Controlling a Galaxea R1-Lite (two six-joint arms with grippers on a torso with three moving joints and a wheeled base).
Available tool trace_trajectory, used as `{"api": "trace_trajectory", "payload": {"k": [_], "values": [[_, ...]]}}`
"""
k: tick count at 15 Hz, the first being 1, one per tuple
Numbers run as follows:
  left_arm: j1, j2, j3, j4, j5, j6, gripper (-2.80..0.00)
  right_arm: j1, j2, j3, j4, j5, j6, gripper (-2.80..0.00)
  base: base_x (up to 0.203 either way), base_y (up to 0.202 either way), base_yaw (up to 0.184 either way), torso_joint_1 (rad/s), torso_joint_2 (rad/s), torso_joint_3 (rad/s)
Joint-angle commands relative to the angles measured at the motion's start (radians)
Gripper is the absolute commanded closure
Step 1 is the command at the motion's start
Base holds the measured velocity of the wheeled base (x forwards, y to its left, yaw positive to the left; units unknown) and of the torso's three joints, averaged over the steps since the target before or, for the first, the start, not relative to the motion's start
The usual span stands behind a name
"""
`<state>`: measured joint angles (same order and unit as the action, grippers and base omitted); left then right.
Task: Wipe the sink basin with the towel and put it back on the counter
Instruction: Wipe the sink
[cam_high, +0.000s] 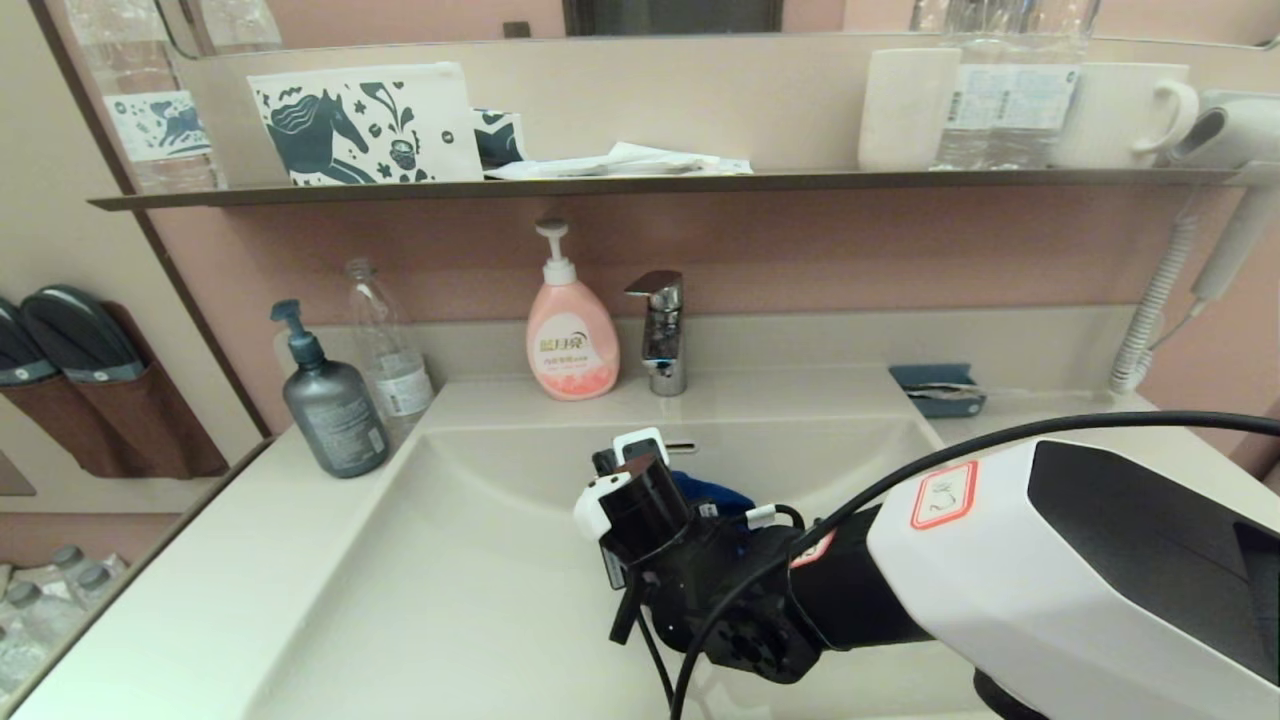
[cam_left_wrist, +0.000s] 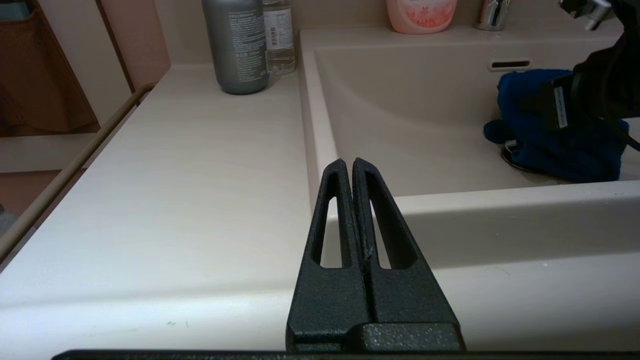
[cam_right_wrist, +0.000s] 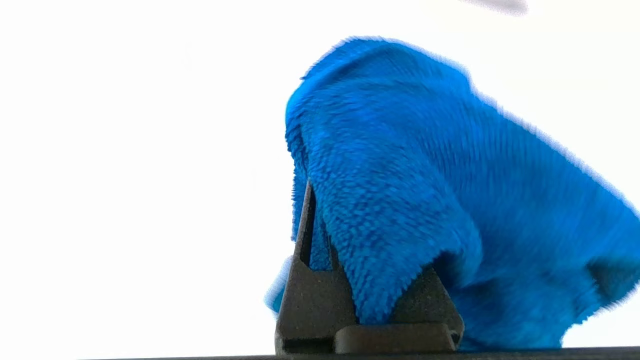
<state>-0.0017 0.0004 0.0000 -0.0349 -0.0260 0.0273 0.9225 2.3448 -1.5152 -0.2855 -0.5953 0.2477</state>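
Observation:
The royal-blue towel (cam_high: 718, 493) is bunched on the floor of the off-white sink basin (cam_high: 470, 570), over the chrome drain plug (cam_left_wrist: 509, 156) and below the overflow slot (cam_left_wrist: 510, 64). My right gripper (cam_right_wrist: 340, 205) reaches down into the basin and is shut on the towel (cam_right_wrist: 410, 165), whose folds drape over its fingers. From the left wrist view the towel (cam_left_wrist: 550, 145) lies under the right wrist. My left gripper (cam_left_wrist: 348, 163) is shut and empty, hovering at the front of the counter (cam_left_wrist: 200, 170) near the basin's left front corner. It is out of the head view.
On the left counter stand a grey pump bottle (cam_high: 333, 405) and a clear bottle (cam_high: 390, 350). A pink soap dispenser (cam_high: 570, 340) and a chrome faucet (cam_high: 662, 335) stand behind the basin. A small teal tray (cam_high: 938, 390) sits back right, under a hair dryer (cam_high: 1225, 140).

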Motion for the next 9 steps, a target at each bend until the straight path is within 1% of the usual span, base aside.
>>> {"api": "trace_trajectory", "payload": {"k": [1,4,6,9], "values": [[0.0,0.001,0.0,0.0,0.0,0.0,0.0,0.036,0.04,-0.025,-0.141,-0.006,-0.065,0.0,0.0,0.0,0.0,0.0,0.0,0.0],[0.0,0.001,0.0,0.0,0.0,0.0,0.0,0.06,0.115,-0.096,-0.33,-0.02,-0.196,0.0,0.0,0.0,0.0,0.0,0.0,0.0],[0.0,0.0,0.0,0.0,0.0,0.0,0.0,0.062,0.185,-0.203,-0.392,-0.024,-0.265,0.0,0.0,0.0,0.0,0.0,0.0,0.0],[0.0,0.001,0.0,0.0,0.0,0.0,0.0,0.055,0.301,-0.407,-0.431,-0.024,-0.375,0.0,0.0,0.0,0.0,0.0,0.0,0.0]]}}
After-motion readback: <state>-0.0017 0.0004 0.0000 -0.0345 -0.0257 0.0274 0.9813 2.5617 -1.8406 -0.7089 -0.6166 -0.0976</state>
